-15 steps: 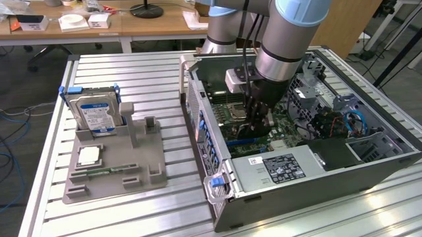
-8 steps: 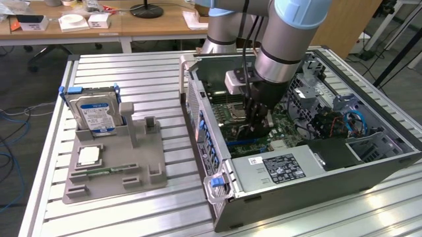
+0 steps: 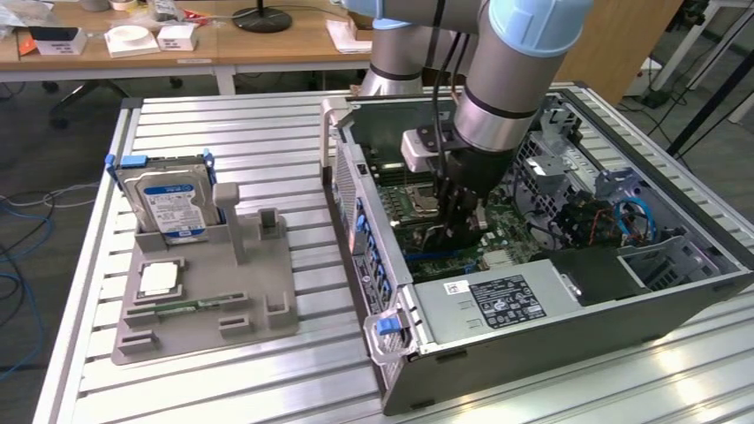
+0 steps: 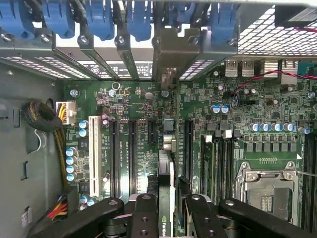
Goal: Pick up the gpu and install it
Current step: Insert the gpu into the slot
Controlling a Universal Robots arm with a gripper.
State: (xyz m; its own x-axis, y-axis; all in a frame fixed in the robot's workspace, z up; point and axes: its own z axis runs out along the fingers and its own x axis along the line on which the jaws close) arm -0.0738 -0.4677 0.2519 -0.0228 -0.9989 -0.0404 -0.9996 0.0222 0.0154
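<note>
Wrist view: pincer (image 4: 166,208) is clamped on the gpu (image 4: 167,183), card held edge-on between the two fingers (image 4: 144,218), its thin edge running straight ahead of the pincer toward the rear wall of the case. Directly beneath the card is the motherboard (image 4: 237,99), with the long black expansion slots (image 4: 132,153) lying parallel to the card on either side of it; the white slot (image 4: 93,148) sits further out to one side. Ahead of the pincer, the card's bracket end looks to be up near the row of rear slot covers with blue clips (image 4: 101,20). Exterior view: arm reaches down into the open computer case (image 3: 659,291) on the bench (image 3: 236,389), pincer (image 3: 454,221) low over the board. The hard drive (image 3: 171,205) and a narrow green memory stick (image 3: 200,306) sit in the grey holder (image 3: 207,291), well off to the side of the pincer. Step in hand, as I read it: pickup done, card over the board, install not finished; can't tell whether the edge connector is already touching a slot. Seating calls for the card edge dead in line with one slot, bracket lined up with its rear opening, then a straight, even push down.
</note>
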